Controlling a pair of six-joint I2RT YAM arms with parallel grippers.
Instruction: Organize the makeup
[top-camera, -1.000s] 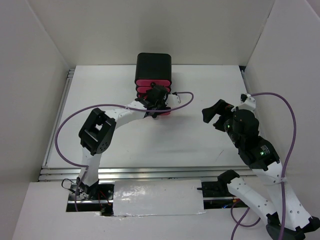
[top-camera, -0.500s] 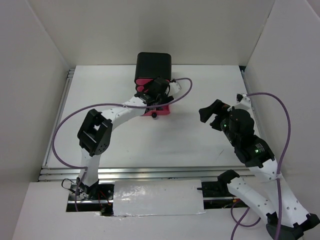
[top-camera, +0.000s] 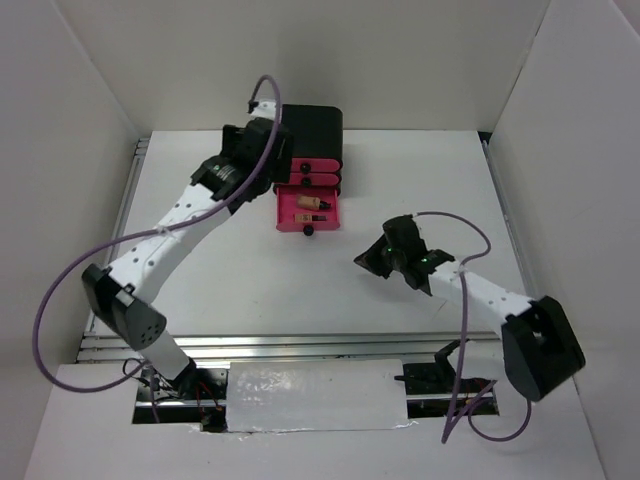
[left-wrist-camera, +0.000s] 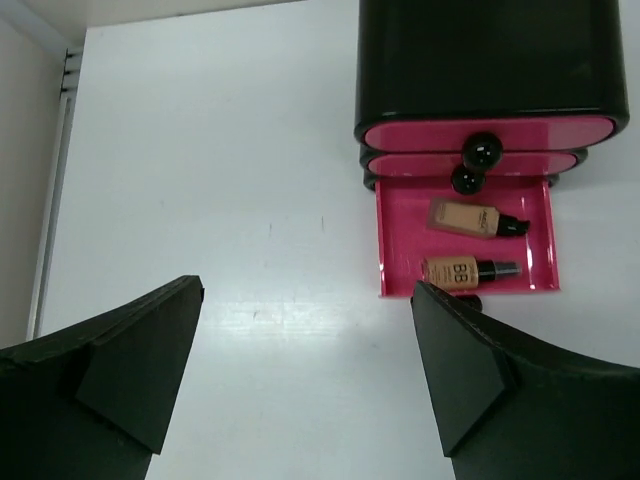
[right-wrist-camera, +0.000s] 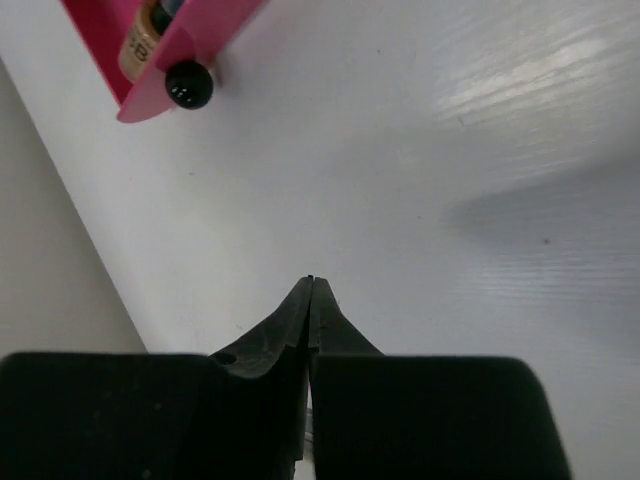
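Two beige black-capped makeup bottles (left-wrist-camera: 465, 216) (left-wrist-camera: 458, 270) lie side by side in the pulled-out bottom pink drawer (left-wrist-camera: 545, 240) of the black box (left-wrist-camera: 490, 60). From above, the bottles (top-camera: 308, 203) show in the open drawer (top-camera: 283, 214). My left gripper (left-wrist-camera: 305, 335) hangs open high above the bare table, left of the box; in the top view it (top-camera: 265, 165) is beside the box's left side. My right gripper (right-wrist-camera: 310, 287) is shut on nothing, low over the table right of the drawer, and its tip (top-camera: 368, 260) shows from above.
The two upper pink drawers (left-wrist-camera: 420, 133) are pushed in, each with a black knob (left-wrist-camera: 481, 149). The open drawer's knob (right-wrist-camera: 188, 85) points toward the front edge of the table. White walls enclose the table (top-camera: 230, 270) on three sides, with a rail along the left edge (top-camera: 125, 210).
The left arm drew the bottom drawer out, then let go and swung up and left beside the box. The right gripper closed and came down left toward the middle of the table.
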